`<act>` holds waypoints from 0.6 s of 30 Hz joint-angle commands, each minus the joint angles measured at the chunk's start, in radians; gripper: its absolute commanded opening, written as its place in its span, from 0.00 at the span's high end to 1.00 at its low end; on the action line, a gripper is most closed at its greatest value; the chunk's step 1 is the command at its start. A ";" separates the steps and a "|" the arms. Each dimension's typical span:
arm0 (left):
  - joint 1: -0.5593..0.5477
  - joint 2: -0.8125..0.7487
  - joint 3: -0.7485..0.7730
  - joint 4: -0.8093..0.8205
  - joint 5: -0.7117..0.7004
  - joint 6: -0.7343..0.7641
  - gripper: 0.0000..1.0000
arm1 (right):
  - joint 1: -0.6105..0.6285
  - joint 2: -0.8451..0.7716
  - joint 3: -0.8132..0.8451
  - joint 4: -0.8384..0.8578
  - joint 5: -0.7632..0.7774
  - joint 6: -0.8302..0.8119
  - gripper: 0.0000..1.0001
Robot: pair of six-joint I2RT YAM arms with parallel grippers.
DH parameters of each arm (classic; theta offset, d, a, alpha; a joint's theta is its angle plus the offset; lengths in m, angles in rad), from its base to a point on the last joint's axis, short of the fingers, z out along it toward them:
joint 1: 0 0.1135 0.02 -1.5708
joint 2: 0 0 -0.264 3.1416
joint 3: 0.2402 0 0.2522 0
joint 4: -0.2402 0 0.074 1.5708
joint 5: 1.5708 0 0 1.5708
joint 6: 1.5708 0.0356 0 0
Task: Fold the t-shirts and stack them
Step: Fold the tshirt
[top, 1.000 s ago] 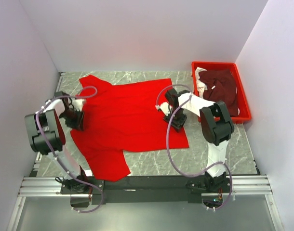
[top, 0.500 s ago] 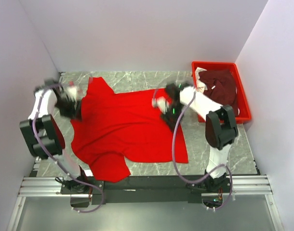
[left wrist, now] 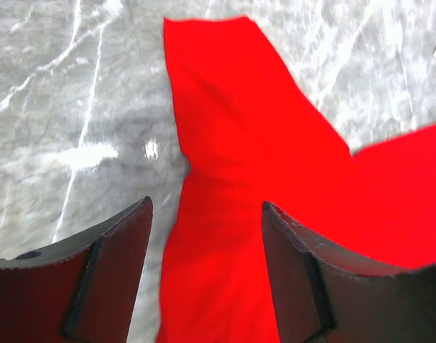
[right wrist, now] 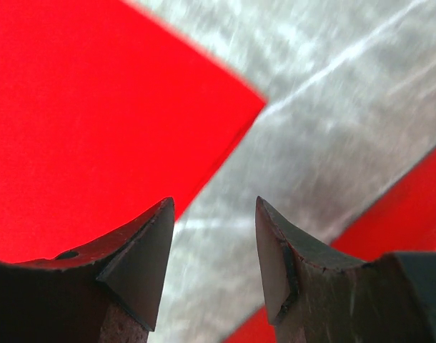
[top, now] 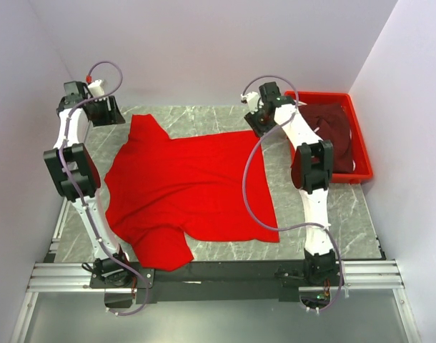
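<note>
Up at ten o'clock on the table (top: pixel 350 211), the left end effector (left wrist: pixel 206 204) hangs with its jaws well apart and nothing between them. Its wrist view shows only cloth and bare marble below. Over at one o'clock the right end effector (right wrist: pixel 214 201) is likewise parted and empty, looking down on a corner of red fabric beside grey stone.

Below both lies the red t-shirt (top: pixel 189 179), spread across the middle of the table. Its far sleeve (top: pixel 143 128) points toward eleven o'clock. Its near sleeve (top: pixel 161 246) lies at seven o'clock, rumpled and reaching the table's near edge. The dark maroon t-shirt (top: pixel 331 132) sits bunched in the red tray (top: pixel 325 93) at two o'clock, possibly with pale cloth beneath it, though the arm hides that spot.

Several risks stand out. The red shirt is not flat, so a fold made now would likely trap the creases around the near sleeve. That sleeve could also slide off the edge if the cloth is dragged toward six o'clock. Pinches taken at unequal points on the far hem would skew the fold. The right arm works close to the tray and might nudge its rim.
</note>
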 commanded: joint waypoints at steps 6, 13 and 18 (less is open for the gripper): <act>-0.014 0.047 0.044 0.170 0.012 -0.130 0.30 | 0.010 0.103 0.092 0.235 0.011 -0.020 0.43; -0.014 0.080 0.060 0.202 0.026 -0.156 0.27 | 0.010 0.138 0.066 0.258 0.008 -0.055 0.43; -0.014 0.100 0.076 0.222 0.035 -0.185 0.26 | -0.005 0.178 0.075 0.252 -0.016 -0.056 0.43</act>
